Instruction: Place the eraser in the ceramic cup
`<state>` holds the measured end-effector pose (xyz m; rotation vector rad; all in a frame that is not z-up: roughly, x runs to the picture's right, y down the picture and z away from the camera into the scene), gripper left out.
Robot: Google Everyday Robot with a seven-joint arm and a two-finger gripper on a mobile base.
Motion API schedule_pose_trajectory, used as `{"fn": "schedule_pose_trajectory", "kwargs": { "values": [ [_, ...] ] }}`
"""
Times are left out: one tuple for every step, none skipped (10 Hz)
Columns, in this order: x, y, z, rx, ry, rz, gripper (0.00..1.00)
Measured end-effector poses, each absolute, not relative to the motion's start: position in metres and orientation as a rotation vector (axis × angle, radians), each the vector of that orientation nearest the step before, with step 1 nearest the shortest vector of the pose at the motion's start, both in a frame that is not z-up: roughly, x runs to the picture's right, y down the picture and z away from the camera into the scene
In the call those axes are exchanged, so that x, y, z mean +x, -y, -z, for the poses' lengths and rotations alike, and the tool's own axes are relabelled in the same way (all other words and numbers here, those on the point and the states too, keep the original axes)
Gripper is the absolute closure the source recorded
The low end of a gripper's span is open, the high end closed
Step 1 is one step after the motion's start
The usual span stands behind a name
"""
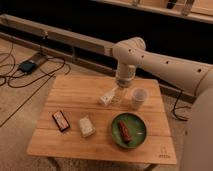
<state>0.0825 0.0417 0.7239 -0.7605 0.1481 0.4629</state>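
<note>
Gripper (118,95) hangs spread open and holds nothing, between one white carton (106,97) and one ceramic cup (138,96).
One eraser (61,120) lies well apart from it, near the table (75,90) edge, bare wood between.

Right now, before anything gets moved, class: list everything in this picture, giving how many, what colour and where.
table: one, light wood, centre.
eraser: one, black with an orange-red face, front left of table.
block: one, pale cream, right of the eraser.
carton: one, white, mid-table.
cup: one, whitish, upright, right of the carton.
plate: one, green, front right.
bar: one, reddish-brown, on the plate.
black box: one, floor at left.
cables: several, dark, floor at left.
arm: one, cream, reaching from the right.
end effector: one, open, empty, between carton and cup.
</note>
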Motion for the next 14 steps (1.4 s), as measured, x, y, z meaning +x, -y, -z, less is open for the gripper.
{"fn": "schedule_pose_trajectory", "kwargs": {
  "values": [
    [0.067,-0.042,-0.719,-0.752,-0.134,-0.457,0.20],
    [0.043,-0.044,-0.710,-0.733,-0.115,-0.449,0.20],
    [0.019,-0.048,-0.704,-0.720,-0.101,-0.439,0.20],
    [-0.006,-0.054,-0.697,-0.713,-0.086,-0.430,0.20],
    [-0.026,-0.060,-0.694,-0.712,-0.074,-0.427,0.20],
    [-0.054,-0.069,-0.691,-0.715,-0.062,-0.430,0.20],
    [-0.075,-0.078,-0.691,-0.722,-0.057,-0.437,0.20],
    [-0.097,-0.086,-0.693,-0.732,-0.057,-0.448,0.20],
    [-0.119,-0.093,-0.696,-0.741,-0.058,-0.456,0.20],
    [-0.144,-0.101,-0.702,-0.753,-0.060,-0.462,0.20],
    [-0.158,-0.106,-0.709,-0.757,-0.066,-0.466,0.20],
    [-0.174,-0.112,-0.718,-0.761,-0.074,-0.475,0.20],
    [-0.189,-0.118,-0.725,-0.766,-0.079,-0.484,0.20],
    [-0.202,-0.124,-0.734,-0.765,-0.084,-0.494,0.20]
  ]
}}
